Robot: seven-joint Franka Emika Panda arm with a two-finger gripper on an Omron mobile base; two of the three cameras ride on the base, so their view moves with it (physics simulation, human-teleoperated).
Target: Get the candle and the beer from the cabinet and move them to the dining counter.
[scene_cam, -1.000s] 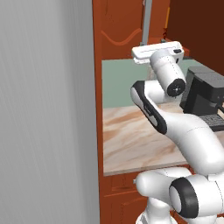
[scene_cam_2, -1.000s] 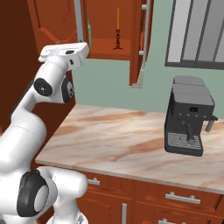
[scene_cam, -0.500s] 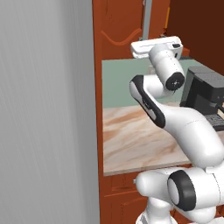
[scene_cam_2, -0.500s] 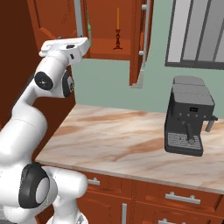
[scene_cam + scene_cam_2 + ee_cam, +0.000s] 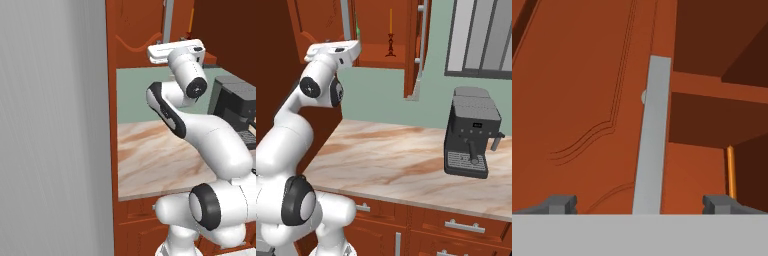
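Arm lifted toward cabinet (image 5: pixel 381 30), nothing taken yet.
Claw (image 5: pixel 639 202) has risen to the left door's grey handle (image 5: pixel 652 135), tips apart, empty; candle (image 5: pixel 390 30) stands on the shelf, beer (image 5: pixel 357 31) barely glimpsed behind the hand.

wide-open gripper (image 5: pixel 640 202) facing the left door of the cabinet (image 5: pixel 387 52), its grey bar handle (image 5: pixel 652 137) dead ahead between the fingertips. open shelf space to the right of that door, with the candle (image 5: pixel 390 32) upright inside. right door (image 5: pixel 415 50) swung out, edging the gap. bare marble countertop (image 5: pixel 391 157) below, coffee machine (image 5: pixel 472 132) far right
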